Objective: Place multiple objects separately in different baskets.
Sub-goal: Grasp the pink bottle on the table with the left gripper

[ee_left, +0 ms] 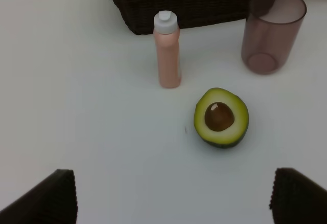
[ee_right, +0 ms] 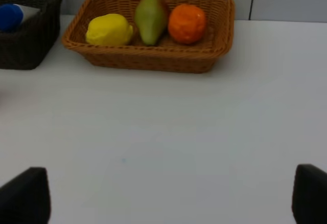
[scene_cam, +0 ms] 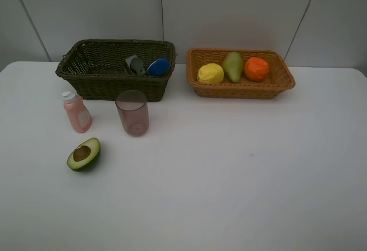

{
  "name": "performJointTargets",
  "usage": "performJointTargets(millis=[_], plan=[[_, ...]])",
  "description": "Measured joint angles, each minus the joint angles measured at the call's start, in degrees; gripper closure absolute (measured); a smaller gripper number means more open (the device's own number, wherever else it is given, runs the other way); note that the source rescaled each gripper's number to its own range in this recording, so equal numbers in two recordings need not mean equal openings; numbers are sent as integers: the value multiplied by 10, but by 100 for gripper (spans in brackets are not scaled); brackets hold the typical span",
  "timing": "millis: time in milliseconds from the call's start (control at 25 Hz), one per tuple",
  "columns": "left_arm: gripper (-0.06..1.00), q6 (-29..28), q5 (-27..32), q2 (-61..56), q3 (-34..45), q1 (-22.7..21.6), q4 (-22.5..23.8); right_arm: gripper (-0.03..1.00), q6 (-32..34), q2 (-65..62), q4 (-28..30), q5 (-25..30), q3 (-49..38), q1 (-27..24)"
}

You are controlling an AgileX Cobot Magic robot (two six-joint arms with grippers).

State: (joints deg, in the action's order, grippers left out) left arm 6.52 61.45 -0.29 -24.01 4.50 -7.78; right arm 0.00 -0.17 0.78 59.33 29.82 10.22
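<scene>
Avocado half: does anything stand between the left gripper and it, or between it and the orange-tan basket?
Nothing visible between the left gripper and the avocado half. Toward the orange-tan basket, the pinkish cup stands close to the straight line.

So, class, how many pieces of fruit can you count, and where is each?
4. The lemon, green-red pear and orange lie in the orange-tan basket; the avocado half sits on the table near the pink bottle. Part of the dark basket is hidden.
</scene>
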Motion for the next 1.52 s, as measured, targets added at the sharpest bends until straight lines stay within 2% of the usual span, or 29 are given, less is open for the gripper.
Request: performJointTargets(millis=[120, 1520], plan=[[-5, 0, 0, 0, 0, 0, 0, -3, -11, 0, -14, 0, 0, -4], [-5, 0, 0, 0, 0, 0, 0, -3, 0, 0, -3, 0, 0, -4]])
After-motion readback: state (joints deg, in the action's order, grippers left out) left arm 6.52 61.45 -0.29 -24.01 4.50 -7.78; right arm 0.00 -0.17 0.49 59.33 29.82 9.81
